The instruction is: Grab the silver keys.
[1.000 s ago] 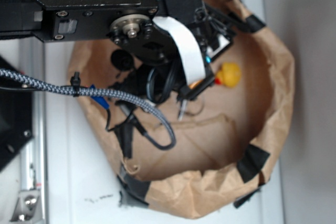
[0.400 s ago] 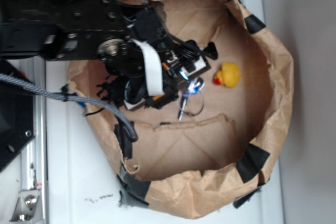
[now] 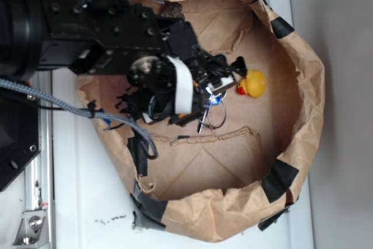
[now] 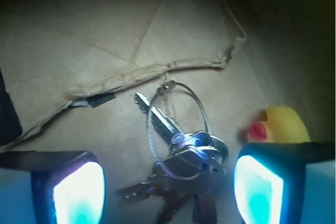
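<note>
Hovering over the keys [image 4: 181,163] in the bag [image 3: 303,109], the jaws stand open, the duck [image 4: 278,125] just beside.

overhead exterior; close downward wrist view

- From my exterior camera, the arm covers most of the silver keys [image 3: 211,108]; I only see one blade and a wire ring poking out beneath it.
- The gripper [image 4: 168,187] is cut off by the bottom edge of my wrist view, so I see only the finger pads [image 4: 79,192].
- The lower key blades run out of that same edge.
- The yellow duck [image 4: 281,124] is half hidden behind the right pad.
- The paper bag [image 3: 303,115] has its left wall hidden behind the arm.
</note>
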`<state>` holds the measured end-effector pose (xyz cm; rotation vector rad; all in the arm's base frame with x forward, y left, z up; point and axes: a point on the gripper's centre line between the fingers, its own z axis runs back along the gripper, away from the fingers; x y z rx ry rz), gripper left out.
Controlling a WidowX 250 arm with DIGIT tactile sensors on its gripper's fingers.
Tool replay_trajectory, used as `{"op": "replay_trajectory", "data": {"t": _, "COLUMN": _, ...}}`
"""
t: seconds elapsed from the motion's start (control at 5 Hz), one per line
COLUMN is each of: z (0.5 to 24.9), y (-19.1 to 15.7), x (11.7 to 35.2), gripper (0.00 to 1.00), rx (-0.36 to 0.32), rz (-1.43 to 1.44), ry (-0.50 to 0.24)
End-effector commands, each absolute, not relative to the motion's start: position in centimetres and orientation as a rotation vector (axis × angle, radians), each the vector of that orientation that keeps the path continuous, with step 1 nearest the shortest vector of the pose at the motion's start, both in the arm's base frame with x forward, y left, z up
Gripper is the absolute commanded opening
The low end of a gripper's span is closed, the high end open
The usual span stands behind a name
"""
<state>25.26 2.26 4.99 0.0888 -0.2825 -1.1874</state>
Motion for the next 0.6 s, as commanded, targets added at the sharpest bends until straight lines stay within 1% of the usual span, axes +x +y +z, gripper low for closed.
{"op": "replay_trajectory", "data": {"t": 0.0, "z": 6.1, "y": 1.2, "x": 24.8, "gripper": 1.0, "rx": 0.145, "rz": -1.255, "ry": -0.325}}
{"op": "replay_trajectory", "data": {"t": 0.2, "z": 5.4, "y": 0.1, "x": 24.5, "gripper": 1.0, "rx": 0.151, "rz": -1.24, "ry": -0.366}}
{"op": "replay_trajectory", "data": {"t": 0.4, "z": 4.7, "y": -0.5, "x": 25.0, "gripper": 1.0, "rx": 0.158, "rz": -1.241, "ry": -0.363}}
